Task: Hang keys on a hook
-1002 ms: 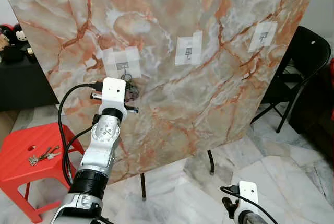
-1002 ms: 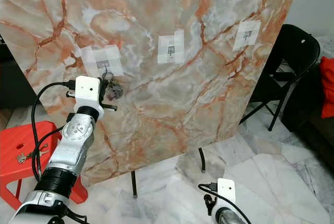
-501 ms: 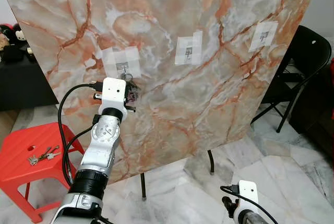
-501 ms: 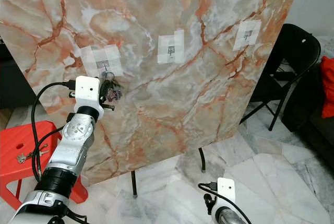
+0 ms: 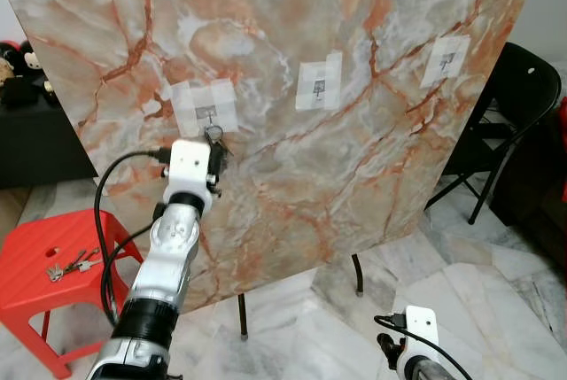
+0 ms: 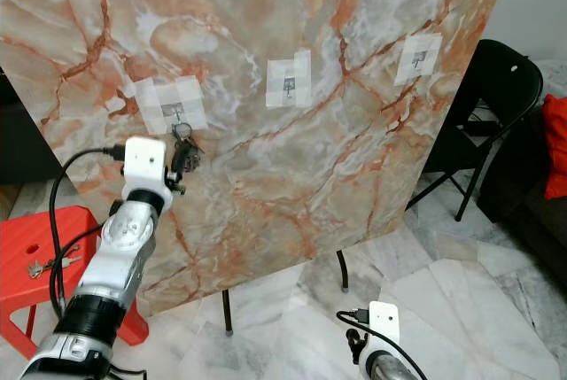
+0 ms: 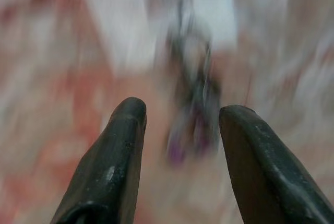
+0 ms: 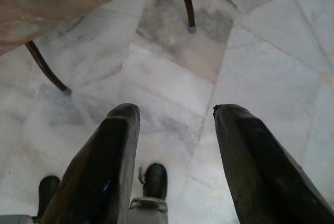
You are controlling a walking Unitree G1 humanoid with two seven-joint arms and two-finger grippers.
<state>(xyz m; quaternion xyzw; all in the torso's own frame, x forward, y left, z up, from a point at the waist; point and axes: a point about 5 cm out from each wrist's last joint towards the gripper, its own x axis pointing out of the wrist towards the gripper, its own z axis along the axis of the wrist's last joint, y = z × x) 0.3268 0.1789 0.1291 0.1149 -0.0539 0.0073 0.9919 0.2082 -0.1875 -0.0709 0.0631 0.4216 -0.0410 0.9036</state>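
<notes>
Marble board [image 5: 354, 150] bears the hook [image 5: 209, 115] with keys [image 5: 215, 143] hanging; left hand [image 5: 215, 160], fingers parted and empty, should back straight off without snagging them.

The tilted board [image 5: 354, 132] is marbled in cream, grey and white with rust-orange veins, and carries three white tape patches [image 5: 320, 81]. The dark keys [image 5: 215, 145] show a purple bit in the blurred left wrist view. The stool [image 5: 35, 265] is bright red with silvery keys [image 5: 73, 264] on it. The folding chair [image 5: 509, 123] is black, and the floor [image 5: 478, 291] is grey-white marble tile
</notes>
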